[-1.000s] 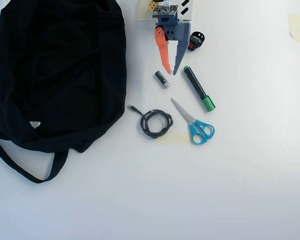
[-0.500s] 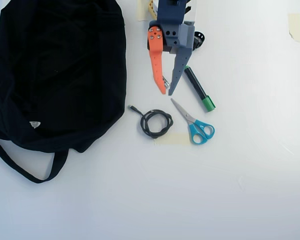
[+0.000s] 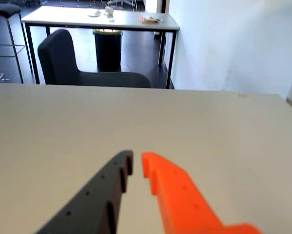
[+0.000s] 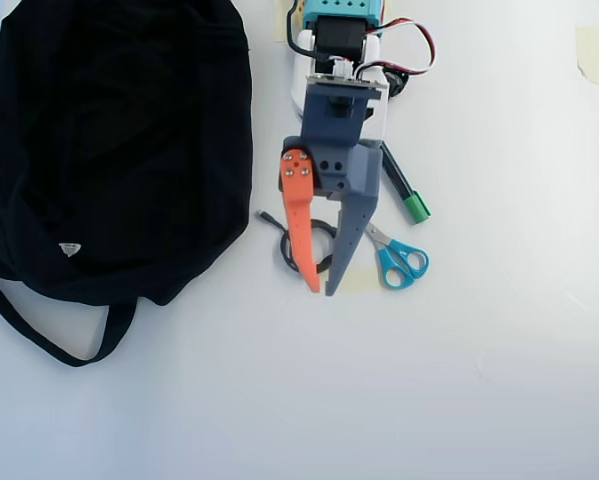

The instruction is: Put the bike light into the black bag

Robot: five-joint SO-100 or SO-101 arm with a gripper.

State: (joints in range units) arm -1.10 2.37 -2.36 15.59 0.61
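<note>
Now, fingers (image 4: 319,292): my orange and grey-blue tips nearly closed, gripping nothing, above the coiled black cable (image 4: 297,255).
Large floppy black fabric bag (image 4: 109,140): desk's left side.
Bike light: hidden beneath my arm.

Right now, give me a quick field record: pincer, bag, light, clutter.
pincer: nearly closed, empty, tips over the coiled cable in the overhead view
black bag: left of the arm, lying flat, strap trailing at lower left
bike light: mostly hidden behind the arm near the top edge; not gripped
clutter: scissors with blue handles, marker with green cap, both right of the pincer
wrist view: bare table ahead, chair and another table beyond
</note>
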